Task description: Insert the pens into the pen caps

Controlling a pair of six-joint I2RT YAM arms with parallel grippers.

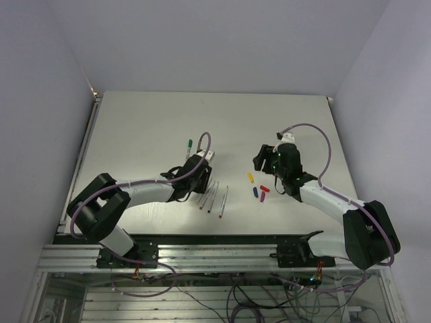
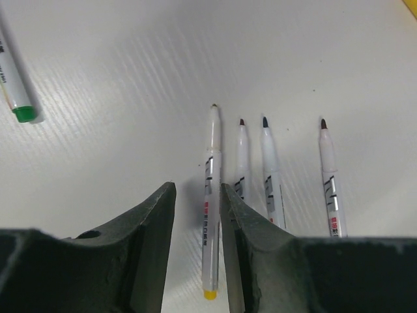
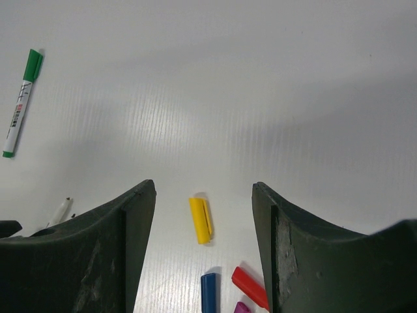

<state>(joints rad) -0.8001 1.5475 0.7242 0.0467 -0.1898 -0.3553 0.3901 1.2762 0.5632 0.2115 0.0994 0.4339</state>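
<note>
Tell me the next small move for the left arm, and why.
Probably lower the left tool and close it on the yellow-ended pen. That pen lies flat between its open jaws, nearer one side. The right tool, also open, hangs above the matching yellow cap.

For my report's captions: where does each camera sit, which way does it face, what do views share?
Top external: above and behind the robot, looking down on the white table; the left arm and right arm show.
Left wrist: on the left arm, looking down along the left tool at four uncapped grey-white pens.
Right wrist: on the right arm, looking down past the right tool at a stubby yellow plastic cap.
Shared: all three show the green-capped grey-white pen.
</note>
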